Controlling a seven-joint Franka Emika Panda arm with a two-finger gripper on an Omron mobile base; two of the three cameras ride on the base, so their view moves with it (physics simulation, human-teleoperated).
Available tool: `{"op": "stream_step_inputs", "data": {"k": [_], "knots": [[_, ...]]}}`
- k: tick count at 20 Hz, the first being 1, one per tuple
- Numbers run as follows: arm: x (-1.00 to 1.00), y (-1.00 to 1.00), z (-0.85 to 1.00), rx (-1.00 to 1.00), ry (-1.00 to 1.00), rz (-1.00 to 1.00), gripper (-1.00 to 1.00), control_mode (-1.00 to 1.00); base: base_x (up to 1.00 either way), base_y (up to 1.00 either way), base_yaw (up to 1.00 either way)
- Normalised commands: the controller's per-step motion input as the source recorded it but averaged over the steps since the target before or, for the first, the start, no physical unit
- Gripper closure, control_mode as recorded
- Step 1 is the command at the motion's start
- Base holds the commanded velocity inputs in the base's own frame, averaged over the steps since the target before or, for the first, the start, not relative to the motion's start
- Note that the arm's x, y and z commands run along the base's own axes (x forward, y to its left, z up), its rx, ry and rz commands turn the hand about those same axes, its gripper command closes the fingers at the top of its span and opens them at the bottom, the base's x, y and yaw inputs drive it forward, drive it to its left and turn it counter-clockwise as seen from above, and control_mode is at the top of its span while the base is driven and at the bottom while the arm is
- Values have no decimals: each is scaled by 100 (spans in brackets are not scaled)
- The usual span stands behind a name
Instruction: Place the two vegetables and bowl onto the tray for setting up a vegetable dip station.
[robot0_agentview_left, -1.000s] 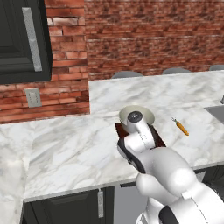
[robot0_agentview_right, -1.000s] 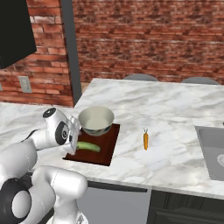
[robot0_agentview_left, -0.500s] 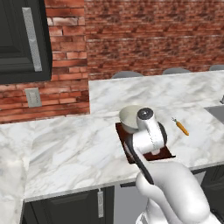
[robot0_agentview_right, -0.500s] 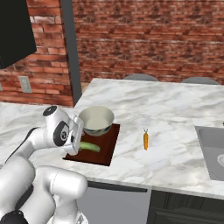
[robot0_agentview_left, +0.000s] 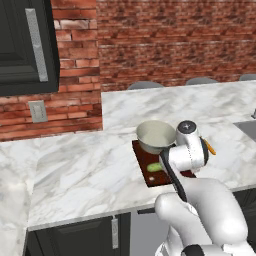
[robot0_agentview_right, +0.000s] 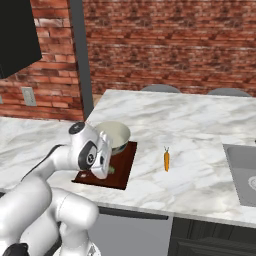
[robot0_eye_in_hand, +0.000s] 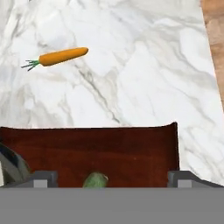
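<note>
1. Marble counter (robot0_agentview_right: 200, 125) stood before a brick wall.
2. Tray (robot0_agentview_right: 124, 170) lay near the counter's front edge, with the bowl (robot0_agentview_right: 116, 136) at its far end.
3. Cucumber (robot0_agentview_left: 154, 167) lay on the tray, beside the bowl.
4. Carrot (robot0_agentview_right: 166, 160) rested on the counter, apart from the tray.
5. Gripper (robot0_eye_in_hand: 109, 178) hung over the cucumber, fingers spread wide, holding nothing.

The tray (robot0_agentview_right: 126, 169) lies on the marble counter (robot0_agentview_right: 200, 125). The bowl (robot0_agentview_right: 118, 136) sits on the tray's far end, the cucumber (robot0_agentview_left: 154, 167) on its near part. The carrot (robot0_agentview_right: 166, 160) lies on the counter, right of the tray, apart from it.
</note>
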Motion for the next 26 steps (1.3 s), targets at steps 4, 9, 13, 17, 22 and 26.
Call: {"op": "stream_step_inputs", "data": {"k": [4, 9, 13, 17, 22, 26], "knots": [[36, -59, -1, 4, 11, -11, -100, -100, 0, 0, 0], [34, -52, 0, 4, 4, 9, -100, -100, 0, 0, 0], [39, -56, 2, 1, 7, 18, -100, -100, 0, 0, 0], [31, -46, 0, 0, 7, 25, -100, -100, 0, 0, 0], [23, -30, 0, -1, 4, 29, -100, -100, 0, 0, 0], [21, -8, 6, -6, 11, 36, -100, -100, 0, 0, 0]]}}
